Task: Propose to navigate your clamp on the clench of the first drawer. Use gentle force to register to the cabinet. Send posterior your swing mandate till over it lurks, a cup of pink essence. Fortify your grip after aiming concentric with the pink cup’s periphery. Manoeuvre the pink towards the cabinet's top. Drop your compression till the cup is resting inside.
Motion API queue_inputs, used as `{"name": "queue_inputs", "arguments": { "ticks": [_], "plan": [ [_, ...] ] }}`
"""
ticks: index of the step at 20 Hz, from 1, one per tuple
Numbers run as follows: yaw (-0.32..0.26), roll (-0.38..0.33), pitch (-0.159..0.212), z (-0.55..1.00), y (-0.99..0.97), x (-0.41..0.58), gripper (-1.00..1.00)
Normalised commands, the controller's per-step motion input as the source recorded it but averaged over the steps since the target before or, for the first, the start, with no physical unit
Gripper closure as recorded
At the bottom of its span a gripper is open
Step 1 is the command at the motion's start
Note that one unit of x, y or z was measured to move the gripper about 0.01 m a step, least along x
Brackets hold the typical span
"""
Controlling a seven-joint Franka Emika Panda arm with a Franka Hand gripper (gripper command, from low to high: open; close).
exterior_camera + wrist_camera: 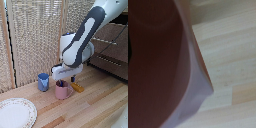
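The pale pink cup (63, 91) stands on the wooden table, near the middle of the exterior view. My white gripper (61, 80) hangs right over it, with a dark finger (60, 82) reaching down at the rim. Whether the fingers press the cup wall cannot be told. In the wrist view the pink cup (163, 65) fills most of the picture, very close, and a dark fingertip just shows at the left edge. The dark brown cabinet (114, 52) stands at the exterior view's right. The first drawer (116, 35) carries a slim silver handle (106, 41). The cabinet's top is hidden behind my arm.
A blue cup (43, 81) stands just beside the pink one, toward the exterior view's left. A small yellow-orange object (77, 87) lies on the other side. A patterned white plate (15, 113) sits at the front left corner. A slatted screen (35, 35) closes the back.
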Motion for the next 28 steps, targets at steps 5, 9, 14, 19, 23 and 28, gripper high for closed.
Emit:
{"name": "queue_inputs", "arguments": {
  "ticks": [5, 9, 14, 19, 23, 28],
  "plan": [
    [0.005, 0.022, 0.000, -0.24, -0.03, 0.092, 1.00],
    [0.008, 0.044, -0.010, -0.13, -0.01, 0.019, 1.00],
    [0.003, 0.019, -0.031, -0.02, 0.00, -0.037, 1.00],
    [-0.006, 0.004, -0.016, 0.03, 0.03, -0.138, 1.00],
    [-0.075, 0.054, 0.000, 0.41, 0.00, -0.131, 1.00],
    [-0.138, 0.092, 0.047, 0.82, -0.02, 0.009, 1.00]
  ]
}}
